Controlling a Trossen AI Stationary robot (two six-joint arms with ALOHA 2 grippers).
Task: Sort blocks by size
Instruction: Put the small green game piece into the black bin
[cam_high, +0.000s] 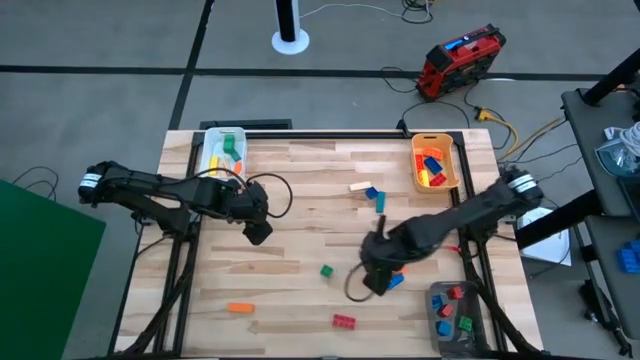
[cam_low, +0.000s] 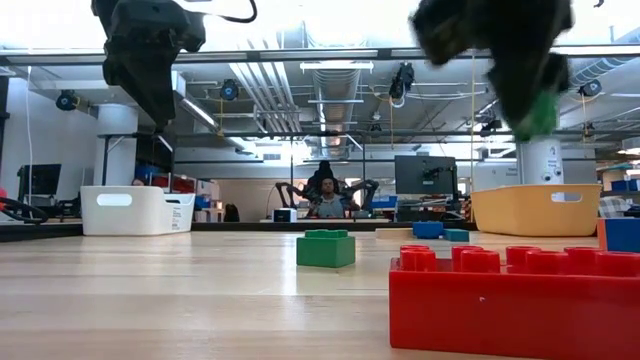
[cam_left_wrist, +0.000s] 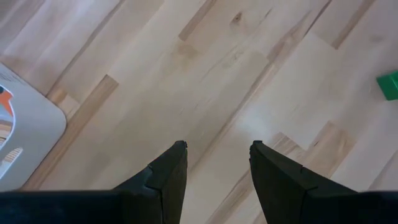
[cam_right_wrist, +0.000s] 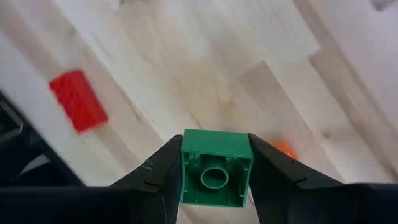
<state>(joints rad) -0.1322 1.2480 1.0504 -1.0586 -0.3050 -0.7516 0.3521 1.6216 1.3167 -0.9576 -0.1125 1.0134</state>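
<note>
A brick (cam_right_wrist: 216, 168) sits between the right claw's (cam_right_wrist: 214, 163) fingers above the table (cam_right_wrist: 261, 56).

No text, label, brand, number or sign can be read in any of the views. No lettering is shown on the bins, the bricks, the arms or the red case on the floor, and whatever is carried by the screens in the room beyond the bench is too small to be made out.
</note>
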